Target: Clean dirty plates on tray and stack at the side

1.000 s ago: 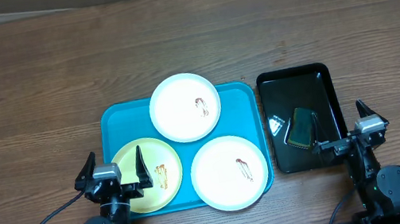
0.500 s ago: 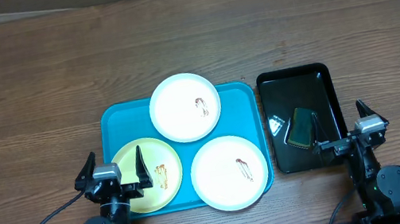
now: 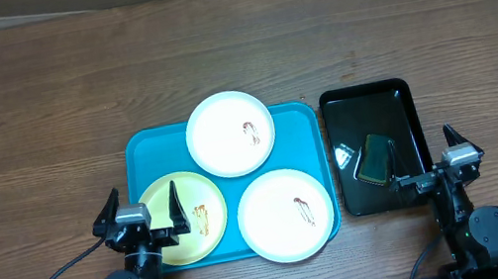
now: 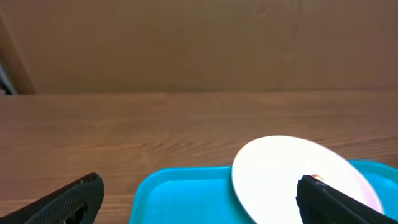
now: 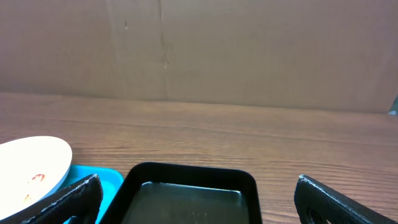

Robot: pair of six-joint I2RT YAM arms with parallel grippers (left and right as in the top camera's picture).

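The turquoise tray (image 3: 145,156) lies at the table's front middle. On it sit a white plate (image 3: 221,139) at the back, a white plate (image 3: 277,223) at the front right and a pale yellow plate (image 3: 206,231) at the front left, each with brown smears. My left gripper (image 3: 144,214) is open and empty, over the yellow plate's left side. My right gripper (image 3: 430,162) is open and empty at the black tray's front right. The left wrist view shows the tray (image 4: 180,193) and the back white plate (image 4: 280,168).
A black tray (image 3: 395,111) right of the turquoise one holds a dark green sponge (image 3: 372,158) and a small white patch. It also shows in the right wrist view (image 5: 186,180). A brown cardboard wall stands behind the table.
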